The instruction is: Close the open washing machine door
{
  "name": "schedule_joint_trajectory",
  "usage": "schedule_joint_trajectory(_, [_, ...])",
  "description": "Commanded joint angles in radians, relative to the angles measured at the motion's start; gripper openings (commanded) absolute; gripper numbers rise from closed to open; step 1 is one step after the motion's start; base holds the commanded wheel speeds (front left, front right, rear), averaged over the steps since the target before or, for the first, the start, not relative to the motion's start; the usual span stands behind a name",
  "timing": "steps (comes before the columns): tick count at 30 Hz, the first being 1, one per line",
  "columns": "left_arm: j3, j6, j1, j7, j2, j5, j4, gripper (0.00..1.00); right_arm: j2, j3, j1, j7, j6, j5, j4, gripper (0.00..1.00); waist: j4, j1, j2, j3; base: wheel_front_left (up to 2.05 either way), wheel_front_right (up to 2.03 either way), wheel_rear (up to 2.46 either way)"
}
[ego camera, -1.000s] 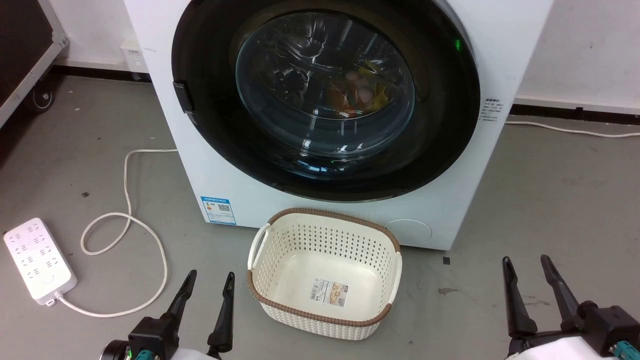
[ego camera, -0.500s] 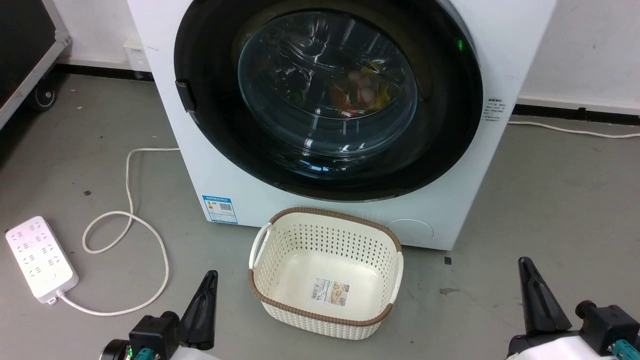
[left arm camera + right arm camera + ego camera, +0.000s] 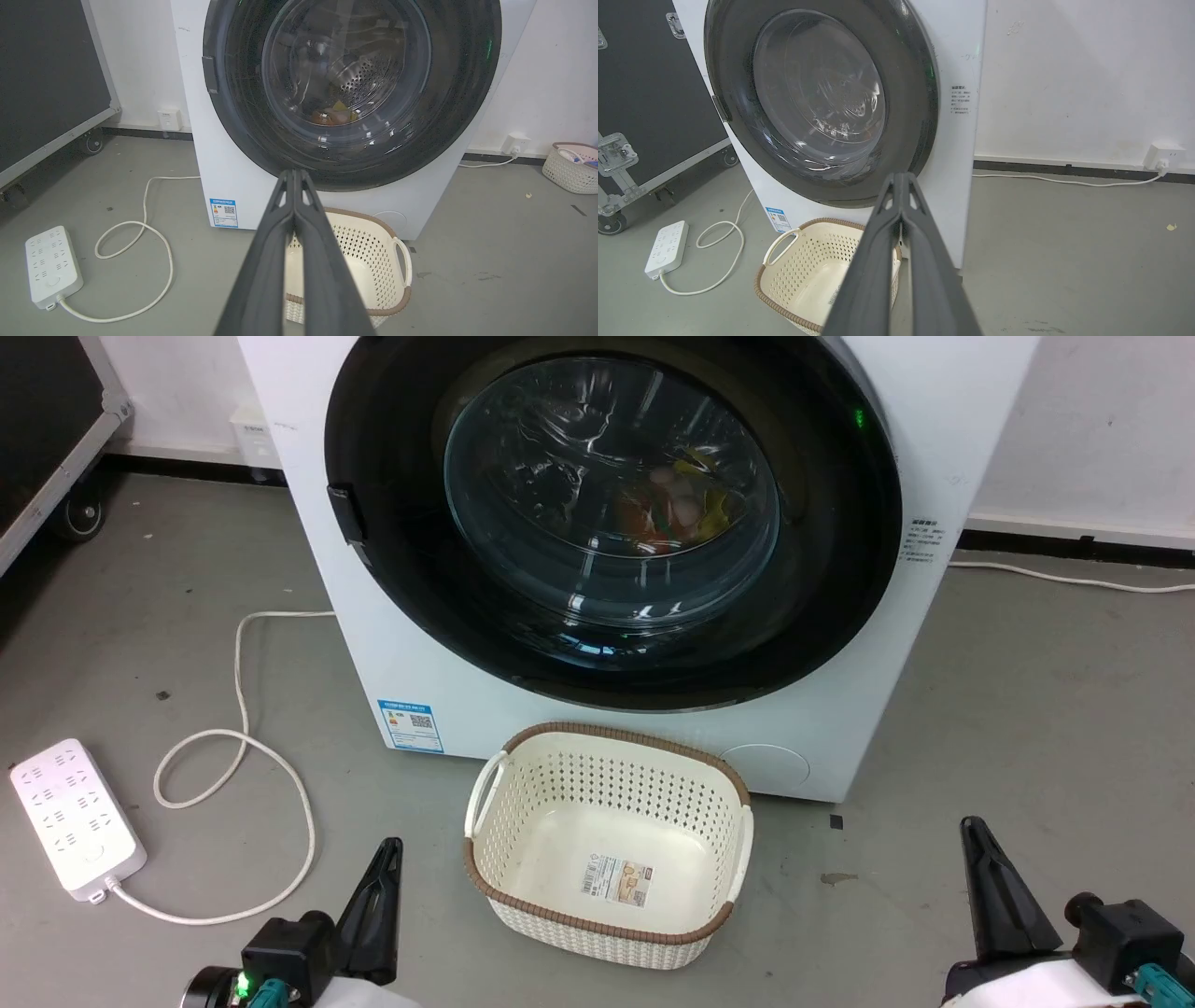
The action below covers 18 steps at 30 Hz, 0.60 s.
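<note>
Both pairs of fingers (image 3: 266, 261) are pressed flat together with nothing between them. The left gripper (image 3: 390, 849) and right gripper (image 3: 971, 826) hang low over the floor, well apart from the machine, on either side of a cream perforated basket (image 3: 597, 933).

Beyond the basket, the washing machine door (image 3: 611, 523) looks to me to be lying flush in the front of the washing machine (image 3: 439, 681), with no gap that I can make out, so the job seems done or nearly so.

I'd expect the door to be stiff and fairly heavy on its hinge. The bulging glass is slick, so a flat push on the wide black rim beside the small dark block (image 3: 344, 513) at its left edge would suit better than a pinch.

A blue sticker (image 3: 409, 726) with a QR code sits low on the cabinet, and a small printed label (image 3: 920, 541) is on the right. The basket's sticker (image 3: 614, 882) and both labels are too small to read.
</note>
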Motion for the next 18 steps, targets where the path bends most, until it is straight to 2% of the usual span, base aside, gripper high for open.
schedule_joint_trajectory(1, [0.001, 0.006, -0.007, 0.006, -0.001, 0.010, -0.006, 0.00, 0.001, 0.002, -0.009, 0.005, 0.000, -0.010, -0.007, 0.00, 0.000, 0.0000, 0.0000, 0.000, 0.00, 0.00, 0.00])
schedule_joint_trajectory(18, [0.010, 0.023, -0.013, 0.041, -0.006, 0.032, -0.025, 0.00, 0.001, 0.008, -0.016, 0.040, 0.000, -0.031, -0.019, 0.00, -0.002, 0.0000, 0.0000, 0.002, 0.00, 0.00, 0.00])
